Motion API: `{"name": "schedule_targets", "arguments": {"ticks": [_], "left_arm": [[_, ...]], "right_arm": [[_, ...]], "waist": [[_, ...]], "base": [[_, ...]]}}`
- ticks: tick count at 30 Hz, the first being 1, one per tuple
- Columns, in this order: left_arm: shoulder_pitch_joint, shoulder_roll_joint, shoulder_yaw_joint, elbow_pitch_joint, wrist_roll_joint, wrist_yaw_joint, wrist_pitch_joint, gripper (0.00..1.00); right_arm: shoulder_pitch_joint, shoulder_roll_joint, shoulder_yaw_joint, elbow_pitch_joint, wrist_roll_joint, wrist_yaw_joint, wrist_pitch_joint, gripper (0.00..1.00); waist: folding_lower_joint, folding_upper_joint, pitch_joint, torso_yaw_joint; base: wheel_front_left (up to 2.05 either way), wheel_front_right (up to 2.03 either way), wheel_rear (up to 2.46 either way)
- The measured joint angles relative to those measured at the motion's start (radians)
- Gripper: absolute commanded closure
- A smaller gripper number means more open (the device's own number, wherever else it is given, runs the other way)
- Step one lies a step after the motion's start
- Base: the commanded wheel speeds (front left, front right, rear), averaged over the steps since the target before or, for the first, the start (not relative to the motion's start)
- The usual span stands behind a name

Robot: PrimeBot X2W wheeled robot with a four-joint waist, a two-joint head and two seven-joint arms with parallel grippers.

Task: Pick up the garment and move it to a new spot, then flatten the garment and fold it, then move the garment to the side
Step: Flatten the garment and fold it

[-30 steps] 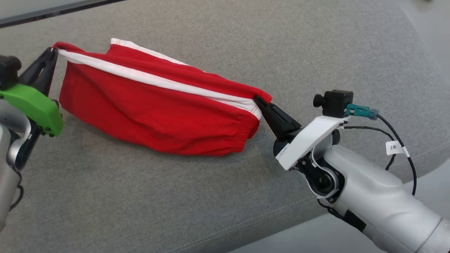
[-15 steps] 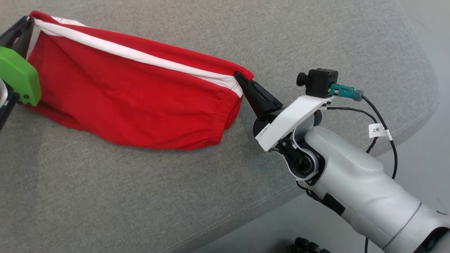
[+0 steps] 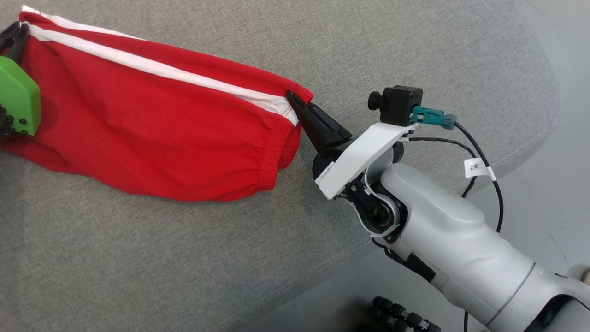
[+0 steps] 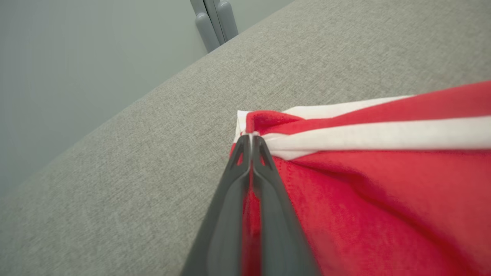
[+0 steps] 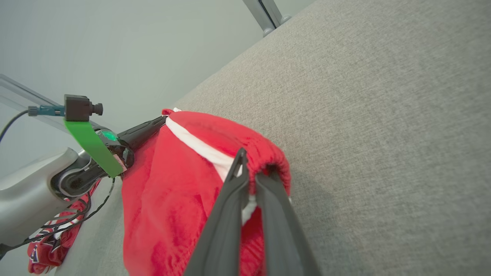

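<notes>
The red garment, trimmed with a white band, hangs stretched between the two pincers above a grey fabric-covered surface. The left pincer is at the upper left edge of the head view, with its green mount just below it, in front of the cloth. The right pincer is near the middle of that view, pointing up and to the left.

Each pincer is clenched on one end of the banded edge. In the left wrist view the two dark fingers are pressed together, and the corner, where white band and red cloth bunch together, is pinched at their tips. In the right wrist view the fingers close on the other end, where the white band runs down between them and a gathered red hem curls over to one side.

The banded edge runs nearly straight from one grip to the other. The rest of the cloth sags below it in soft folds, and its lower edge reaches down to the surface.

The right arm's wrist camera sits on a white bracket behind the pincer, and a black cable trails from it. Another red cloth with white markings lies bunched at the lower left of the right wrist view, under the left arm.
</notes>
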Motion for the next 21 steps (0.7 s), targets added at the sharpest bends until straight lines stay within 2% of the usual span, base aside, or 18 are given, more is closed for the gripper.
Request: {"name": "schedule_targets", "arguments": {"ticks": [2,3,4,5,6,10,21], "left_arm": [[-0.01,-0.007,-0.012,0.013,-0.013,0.0,-0.013,1.0],[-0.015,-0.009,-0.021,0.019,-0.019,0.0,-0.019,0.96],[-0.016,-0.012,-0.03,0.024,-0.025,0.0,-0.026,0.47],[-0.016,-0.014,-0.037,0.032,-0.03,0.0,-0.038,0.0],[-0.016,-0.018,-0.041,0.037,-0.04,0.0,-0.048,0.0],[-0.016,-0.034,-0.058,0.057,-0.076,0.0,-0.089,0.0],[0.056,-0.064,-0.091,0.089,-0.158,0.0,-0.203,0.0]], "right_arm": [[-0.001,0.0,0.01,0.006,0.005,0.0,0.0,1.0],[-0.003,-0.002,0.024,0.009,0.012,0.0,0.0,1.0],[-0.006,-0.003,0.037,0.012,0.015,0.0,0.0,0.76],[-0.008,-0.004,0.04,0.015,0.016,0.0,0.0,0.45],[-0.012,-0.008,0.041,0.018,0.018,0.0,0.0,0.0],[-0.019,-0.03,0.042,0.024,0.015,0.0,0.0,0.0],[0.045,-0.148,0.076,-0.005,-0.018,0.0,0.0,0.0]], "waist": [[0.0,0.0,0.001,0.004],[0.0,0.0,0.001,0.007],[0.0,0.0,0.0,0.011],[0.0,0.0,-0.001,0.014],[0.0,0.0,-0.003,0.017],[0.0,0.0,-0.018,0.029],[-0.0001,0.0,-0.111,0.068]], "base": [[0.0,0.0,0.0],[0.0,0.0,0.0],[0.0,0.0,0.0],[0.0,0.0,0.0],[0.0,0.0,0.0],[0.0,0.0,0.0],[0.0,0.0,0.0]]}}
